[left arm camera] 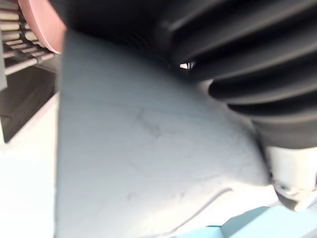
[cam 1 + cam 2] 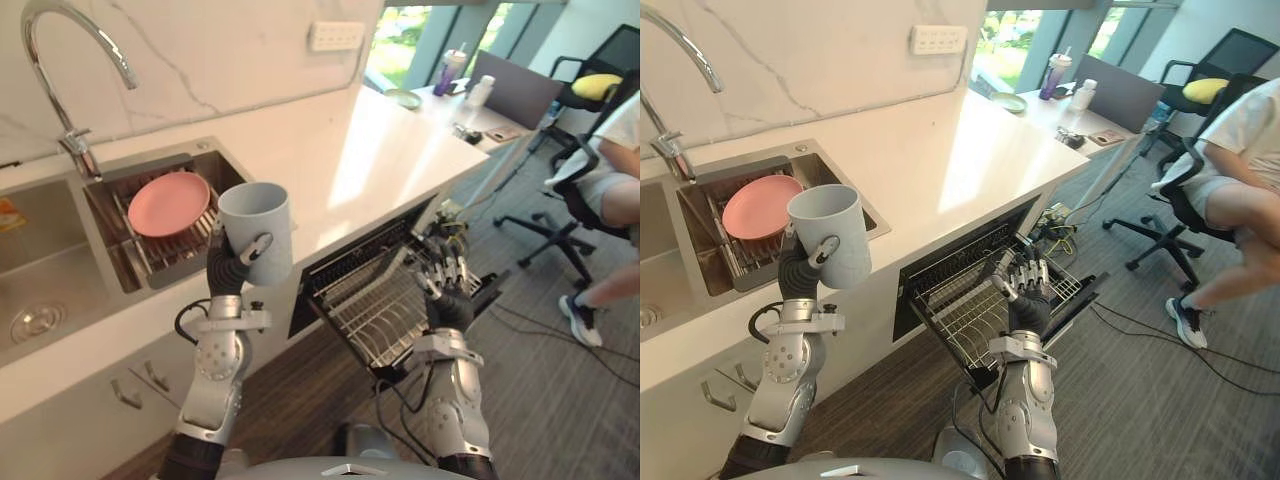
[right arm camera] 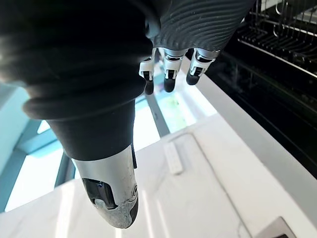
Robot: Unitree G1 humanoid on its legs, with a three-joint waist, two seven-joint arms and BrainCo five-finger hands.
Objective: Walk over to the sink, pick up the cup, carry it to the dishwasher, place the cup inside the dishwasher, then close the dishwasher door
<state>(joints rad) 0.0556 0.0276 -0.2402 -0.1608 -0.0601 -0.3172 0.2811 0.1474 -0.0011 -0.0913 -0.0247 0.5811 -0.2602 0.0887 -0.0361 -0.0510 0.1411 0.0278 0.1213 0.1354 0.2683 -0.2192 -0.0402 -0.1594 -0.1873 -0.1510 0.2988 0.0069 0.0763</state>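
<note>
I record my left hand (image 2: 228, 268) closed round the pale grey-blue cylindrical cup (image 2: 258, 225), thumb across its wall; the cup is mouth up, held in the air in front of the white stone counter (image 2: 380, 150); a round pink plate (image 2: 168, 203) lies in the steel sink (image 2: 60, 265) at ten o'clock of the cup; the black dishwasher (image 2: 350, 290), door down and wire basket drawn out, is at four o'clock of the cup; my right hand (image 2: 448, 290) hovers over that basket, fingers straight, holding nothing; a seated person (image 2: 610, 170) is at two o'clock.
</note>
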